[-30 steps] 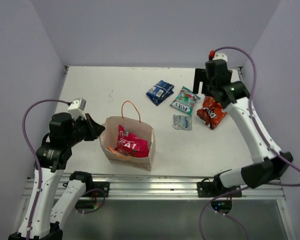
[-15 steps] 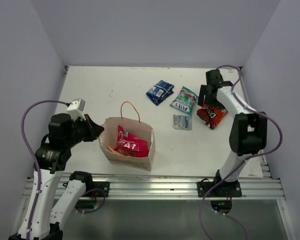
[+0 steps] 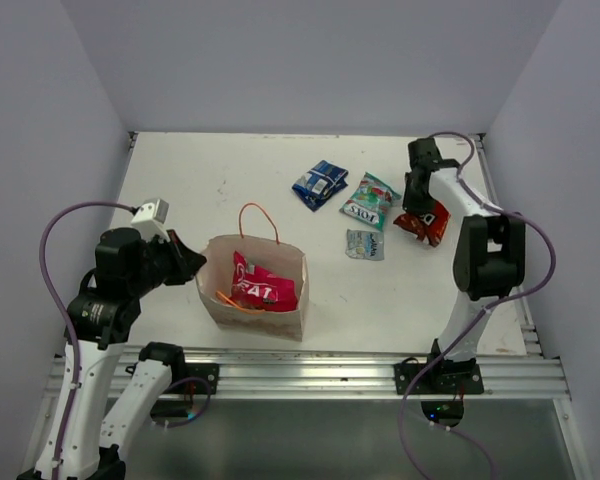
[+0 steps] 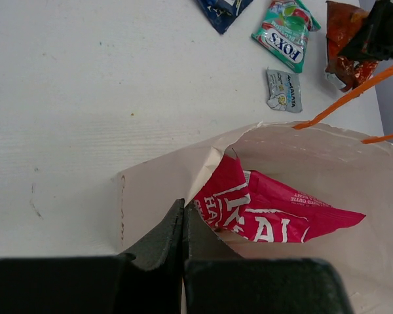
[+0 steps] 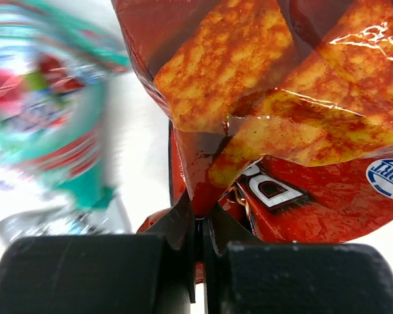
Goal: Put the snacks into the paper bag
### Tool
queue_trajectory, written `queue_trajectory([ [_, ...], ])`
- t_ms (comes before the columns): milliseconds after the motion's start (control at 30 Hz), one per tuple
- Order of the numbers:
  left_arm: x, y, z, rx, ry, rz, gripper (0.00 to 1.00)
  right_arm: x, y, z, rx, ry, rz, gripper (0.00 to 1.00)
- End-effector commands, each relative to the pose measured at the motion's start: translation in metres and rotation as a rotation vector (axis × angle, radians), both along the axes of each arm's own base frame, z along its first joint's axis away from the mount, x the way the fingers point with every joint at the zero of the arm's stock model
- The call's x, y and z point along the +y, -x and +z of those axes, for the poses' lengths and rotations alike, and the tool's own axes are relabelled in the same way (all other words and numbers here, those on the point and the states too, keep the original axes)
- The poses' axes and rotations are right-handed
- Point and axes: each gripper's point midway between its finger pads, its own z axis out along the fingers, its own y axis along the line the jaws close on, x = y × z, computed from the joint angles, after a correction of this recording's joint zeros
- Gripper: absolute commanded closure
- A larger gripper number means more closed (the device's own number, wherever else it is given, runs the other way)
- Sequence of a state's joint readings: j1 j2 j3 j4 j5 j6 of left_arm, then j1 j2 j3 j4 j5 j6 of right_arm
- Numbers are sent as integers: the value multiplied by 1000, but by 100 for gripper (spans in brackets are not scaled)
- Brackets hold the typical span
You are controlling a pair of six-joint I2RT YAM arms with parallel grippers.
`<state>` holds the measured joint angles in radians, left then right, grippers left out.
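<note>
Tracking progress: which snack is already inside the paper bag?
The red-pink packet; the blue packet, green-white packet, silvery packet and orange-red packet are outside.

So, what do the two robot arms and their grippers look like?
The left arm and the right arm have white links and black joint housings, with purple cables looping beside them. A small white camera box sits at the left wrist. The left gripper and the right gripper have black, wedge-shaped fingers.
</note>
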<state>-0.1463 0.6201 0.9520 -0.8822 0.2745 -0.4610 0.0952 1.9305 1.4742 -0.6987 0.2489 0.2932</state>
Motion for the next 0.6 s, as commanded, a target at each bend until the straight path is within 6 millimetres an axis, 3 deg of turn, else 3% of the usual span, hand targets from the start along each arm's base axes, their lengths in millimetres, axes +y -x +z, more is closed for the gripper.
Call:
queue_trajectory([
  [0,-2,-1,13,-38,17,-5,100,26,-18,124,-298,-103,88,100],
  [33,-2,-3,12,-35,16,-4,100,38,-16,145,-343,-127,122,100],
  [100,-2,-4,12,-38,16,-2,100,83,-5,217,-483,-197,263,100],
  [133,-3,-4,11,-35,17,-5,100,106,9,235,-487,-229,352,100],
  [167,-4,-5,11,-36,19,-9,100,143,27,258,-514,-264,464,100],
  [200,-4,-5,9,-32,22,-11,100,163,41,294,-568,-305,537,100],
  [267,-5,-6,9,-36,27,-15,100,220,81,328,-585,-480,744,100],
  [300,-6,-6,6,-30,27,-17,100,239,96,354,-618,-566,821,100],
  [367,-6,-7,6,-30,28,-16,100,283,146,380,-556,-808,1009,100],
  [433,-6,-7,5,-30,30,-19,100,309,173,397,-498,-945,1104,100],
  [467,-7,-8,5,-30,30,-20,100,329,206,403,-433,-1027,1216,100],
  [567,-7,-9,4,-31,29,-21,100,356,260,413,-291,-1174,1373,100],
])
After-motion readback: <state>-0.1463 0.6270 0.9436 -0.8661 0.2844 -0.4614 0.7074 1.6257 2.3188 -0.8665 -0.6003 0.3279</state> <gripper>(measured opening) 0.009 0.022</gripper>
